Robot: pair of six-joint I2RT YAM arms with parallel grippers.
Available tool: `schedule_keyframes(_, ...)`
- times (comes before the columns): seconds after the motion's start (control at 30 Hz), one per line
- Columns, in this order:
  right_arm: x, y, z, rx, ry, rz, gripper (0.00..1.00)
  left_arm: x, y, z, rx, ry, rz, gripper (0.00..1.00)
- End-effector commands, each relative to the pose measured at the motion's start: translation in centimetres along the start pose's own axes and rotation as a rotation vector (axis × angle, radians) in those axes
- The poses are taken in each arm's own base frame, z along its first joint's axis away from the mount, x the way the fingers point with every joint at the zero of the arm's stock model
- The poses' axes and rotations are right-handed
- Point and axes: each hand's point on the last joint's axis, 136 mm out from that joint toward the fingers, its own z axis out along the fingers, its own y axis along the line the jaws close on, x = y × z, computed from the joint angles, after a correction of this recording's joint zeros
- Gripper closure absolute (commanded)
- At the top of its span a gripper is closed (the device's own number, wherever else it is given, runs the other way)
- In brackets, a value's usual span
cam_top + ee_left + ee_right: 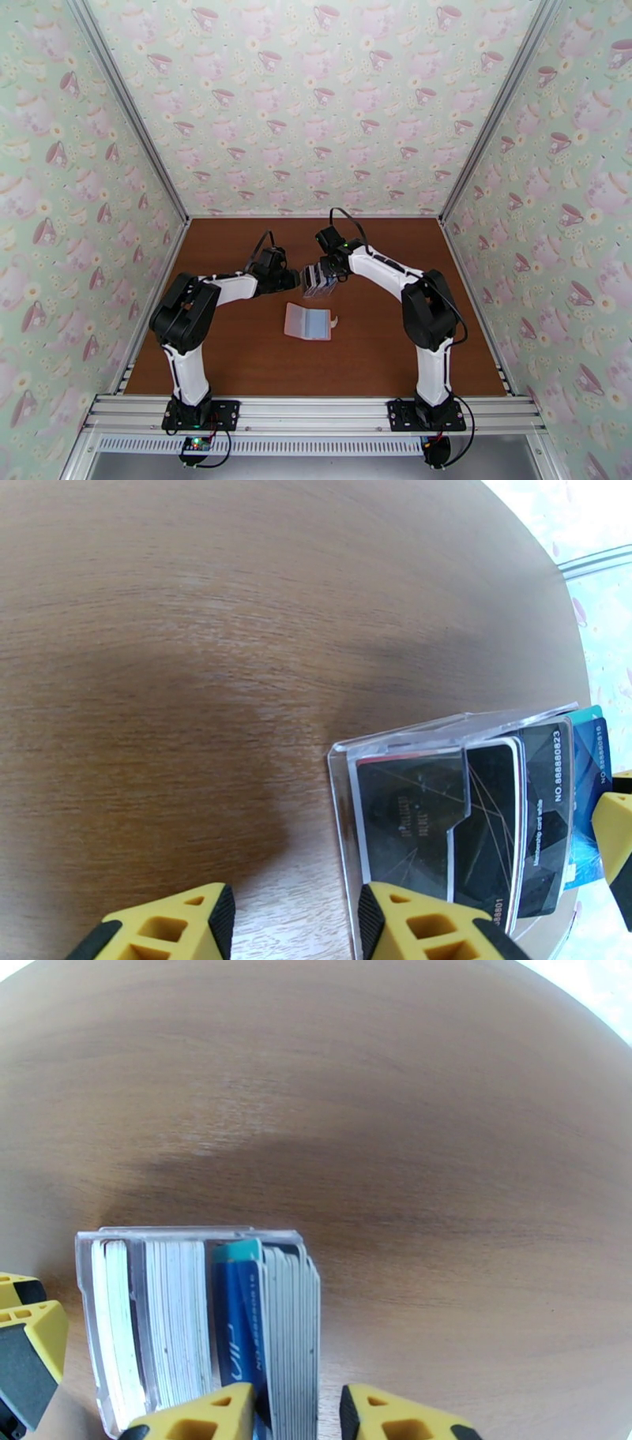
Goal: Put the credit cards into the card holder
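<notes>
The credit cards (482, 827), black and blue, stand on edge in a clear slotted rack (318, 282) at mid-table. In the right wrist view the cards (237, 1315) show as a blue one among white and grey edges. My right gripper (296, 1410) hangs over the rack, its jaws partly open astride several card edges beside the blue card, with a small gap left at the right finger. My left gripper (296, 922) is open at the rack's left end, its right finger (426, 922) against the rack wall. The pink card holder (308, 322) lies open nearer the arms.
Bare brown tabletop (237, 355) surrounds the rack and wallet. Patterned walls close the back and both sides. The two grippers (304, 275) almost meet at the rack. A finger of the left gripper (24, 1339) shows beside the rack's left wall.
</notes>
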Motion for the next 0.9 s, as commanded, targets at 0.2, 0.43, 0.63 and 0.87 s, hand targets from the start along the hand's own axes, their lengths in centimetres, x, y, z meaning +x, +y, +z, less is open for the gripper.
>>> schedule_keyframes(0.2,-1.5,-0.7,-1.9,0.010,-0.034,0.004,0.78,-0.6,0.2,0.4,-0.008,-0.004,0.005,0.51)
schedule_keyframes(0.43,-1.5,-0.6,-1.8,0.007,-0.029,0.003,0.88,-0.7,0.3,0.4,-0.009,-0.005,0.003,0.51)
schedule_keyframes(0.63,-1.3,-0.4,-1.8,-0.007,-0.023,0.004,0.98,-0.7,0.3,0.3,-0.009,-0.007,0.003,0.51)
schedule_keyframes(0.87,-1.0,0.4,-2.0,-0.054,-0.017,0.012,1.00,-0.7,0.3,0.2,-0.008,-0.006,0.003,0.51)
